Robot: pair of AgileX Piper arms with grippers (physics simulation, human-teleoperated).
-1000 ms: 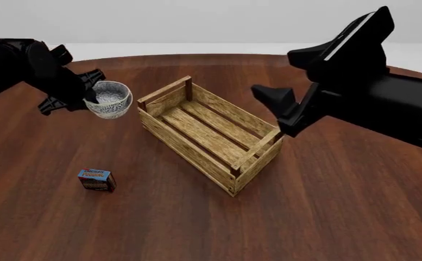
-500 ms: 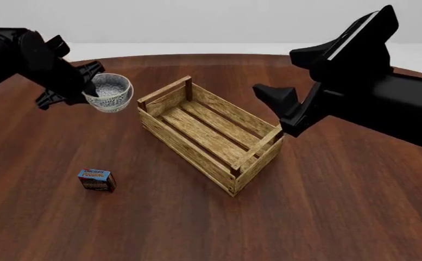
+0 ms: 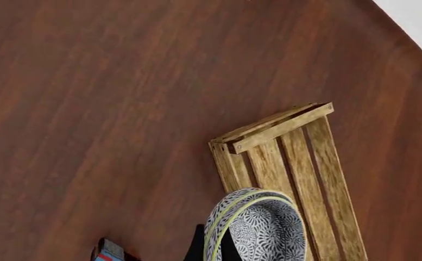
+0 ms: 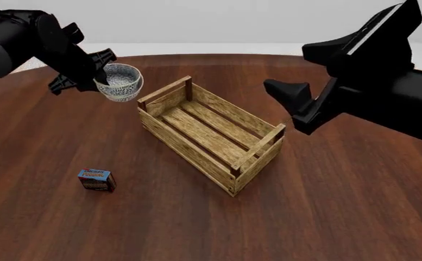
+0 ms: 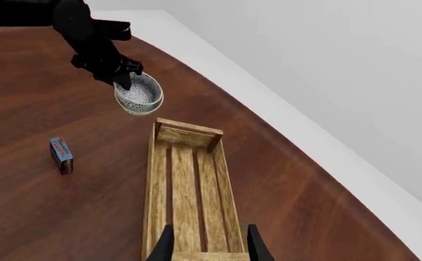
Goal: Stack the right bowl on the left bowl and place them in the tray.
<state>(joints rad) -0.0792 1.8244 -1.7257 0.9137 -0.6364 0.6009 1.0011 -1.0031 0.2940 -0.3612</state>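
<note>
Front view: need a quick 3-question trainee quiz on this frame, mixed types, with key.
1. True or false: the stacked bowls already rest inside the tray.
2. Which gripper holds the bowls? A) left gripper B) right gripper
3. What small object lies on the table in front of the tray's left side?

Key: 1 false, they hang in the air beside the tray's far end. 2 A. 3 the blue-topped box.

Matte black grippers, the right one with a white stripe
</note>
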